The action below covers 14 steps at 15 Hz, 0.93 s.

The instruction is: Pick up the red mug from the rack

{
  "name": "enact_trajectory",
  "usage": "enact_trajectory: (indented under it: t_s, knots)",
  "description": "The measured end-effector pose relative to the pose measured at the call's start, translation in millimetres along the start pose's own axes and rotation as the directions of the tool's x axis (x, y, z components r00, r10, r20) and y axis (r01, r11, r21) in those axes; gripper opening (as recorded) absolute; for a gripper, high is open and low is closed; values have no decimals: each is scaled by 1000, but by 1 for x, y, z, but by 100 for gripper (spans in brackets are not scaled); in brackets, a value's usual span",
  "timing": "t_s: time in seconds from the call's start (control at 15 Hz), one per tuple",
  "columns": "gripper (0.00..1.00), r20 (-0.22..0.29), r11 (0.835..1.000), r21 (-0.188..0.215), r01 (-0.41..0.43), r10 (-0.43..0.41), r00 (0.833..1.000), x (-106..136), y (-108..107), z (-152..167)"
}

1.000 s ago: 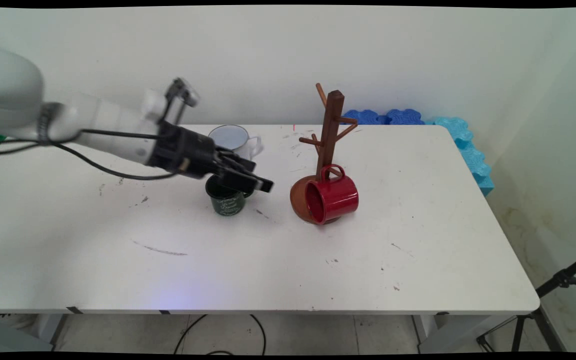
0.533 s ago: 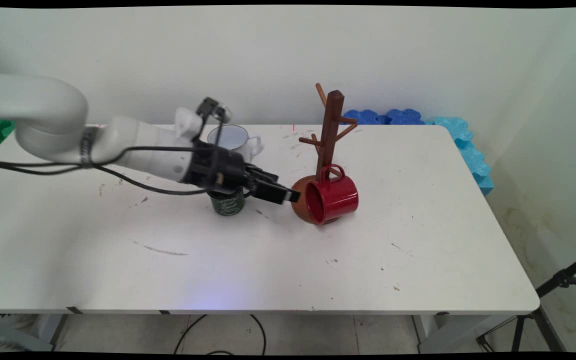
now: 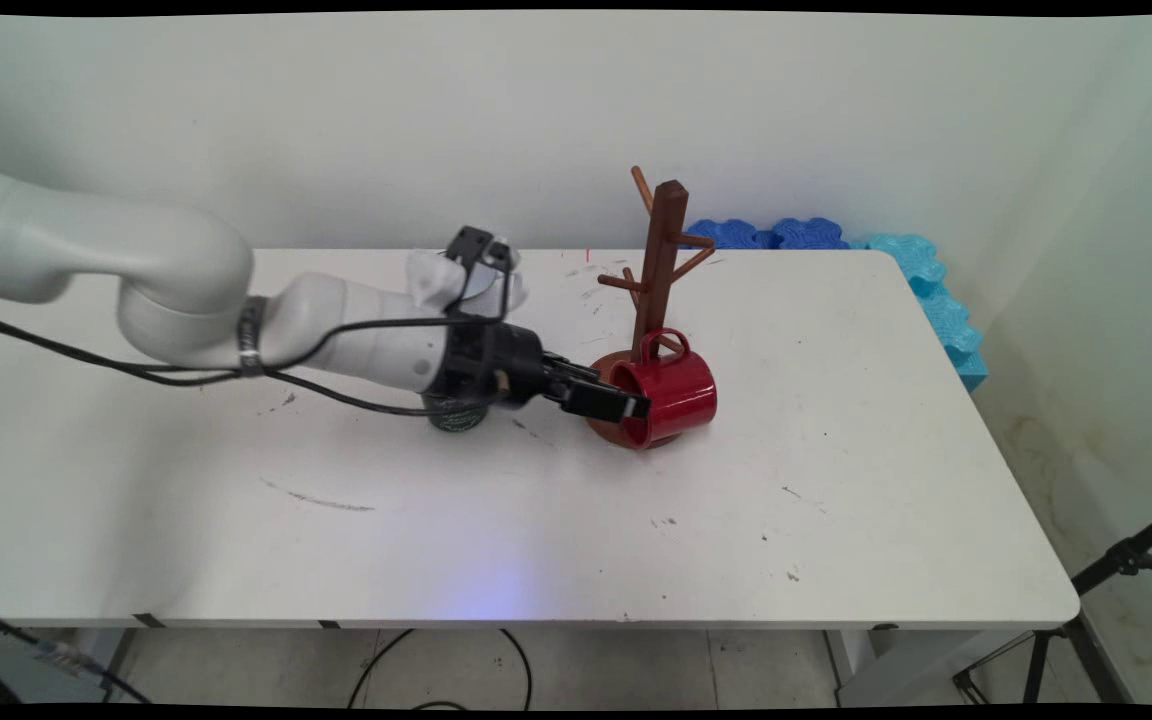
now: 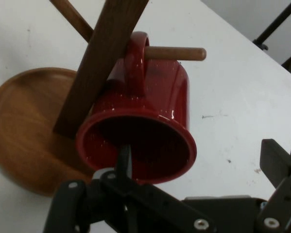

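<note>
gripper (image 3: 626, 405) advanced right to red mug's (image 3: 671, 392) mouth | spread, one finger inside | mug hangs on wooden rack (image 3: 658, 262)

Mugs, a mug tree and foam at the table's far edge

A red mug (image 3: 671, 395) is hanging by its handle from a peg of the wooden mug tree (image 3: 658, 270) on the white table (image 3: 836, 480); a dark green mug (image 3: 456, 415) (mostly hidden) is standing left, and blue foam pieces (image 3: 866, 250) are lying by the wall.
</note>
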Motion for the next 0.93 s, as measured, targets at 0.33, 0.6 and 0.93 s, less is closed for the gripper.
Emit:
enact_trajectory:
  t_s: [0.33,0.6,0.93]
  knots:
    - [100,-24,999,13,50,-49,998,-6,2,33]
    - [100,-34,997,9,72,-72,997,-10,5,50]
    - [100,-40,996,3,85,-85,996,-15,7,67]
